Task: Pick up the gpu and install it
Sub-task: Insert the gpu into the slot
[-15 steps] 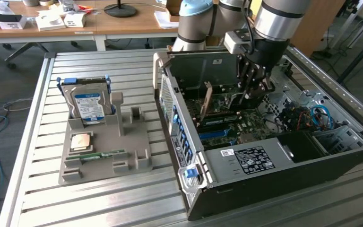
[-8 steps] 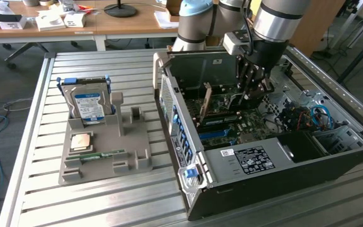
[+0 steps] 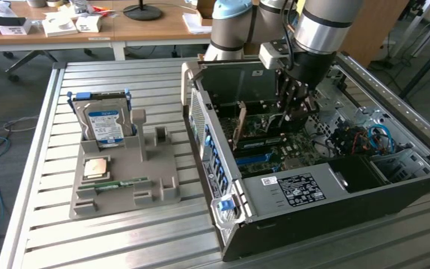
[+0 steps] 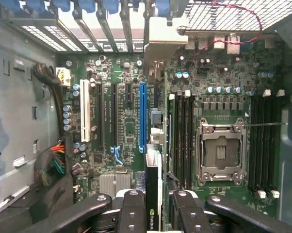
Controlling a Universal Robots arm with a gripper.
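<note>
Gpu (image 4: 153,170) clamped edge-on in the gripper (image 4: 158,206), held inside the open case (image 3: 290,190), above the motherboard (image 4: 126,126), just beside the long blue slot (image 4: 142,116).

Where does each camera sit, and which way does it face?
Exterior view: off the arm, raised, looking down on the open grey computer case on the slatted metal table; the silver robot arm reaches in.
Wrist view: on the wrist, facing the green motherboard; black jaws clamp the thin dark gpu card.
Shared: the motherboard and case interior.
</note>
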